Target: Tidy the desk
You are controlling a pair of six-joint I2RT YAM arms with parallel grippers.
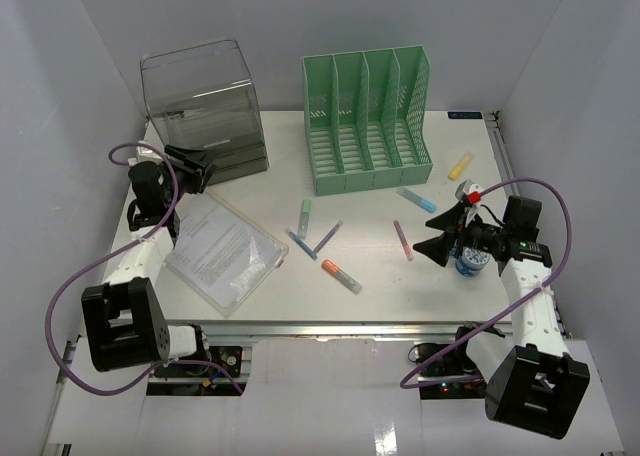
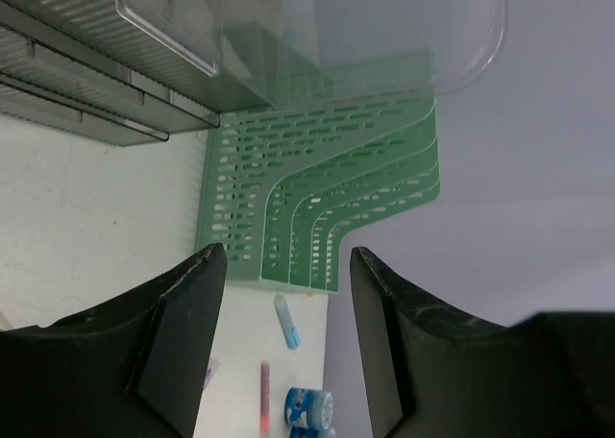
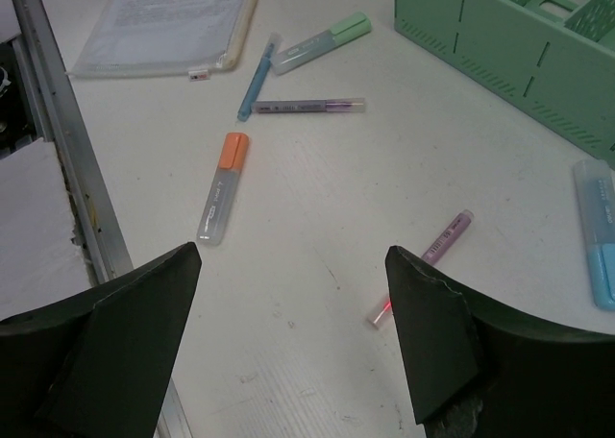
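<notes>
Table (image 1: 400,298): white, fills the floor of the enclosure, with a metal rail along the near edge where your two arms are bolted.

Far side: clear drawer box (image 1: 205,106) on the left, green file rack (image 1: 368,116) to its right, apart from it. Document sleeve (image 1: 222,248) lies flat, near left.

Mid-table: green marker (image 1: 305,218), blue pen (image 1: 300,243) and purple marker (image 1: 327,236) in a loose cluster. Orange marker (image 1: 341,276) lies nearer the rail, pink marker (image 1: 402,240) to the right. Light-blue marker (image 1: 416,200) and yellow marker (image 1: 459,166) lie off the rack's right end.

Your left arm is folded up along the left edge with the wrist raised. Left pincer (image 2: 286,255) is raised and aimed across the front of the drawer box, close to it; whether it touches, you cannot tell. Its jaws are apart, with nothing between them.

Your right arm runs up the right edge with the wrist bent inward. Right pincer (image 3: 291,254) points toward the table's middle and hangs above the surface, jaws wide and empty. In its wrist view the pink marker lies just beside one finger. A small blue tub (image 1: 470,263) stands by this wrist
</notes>
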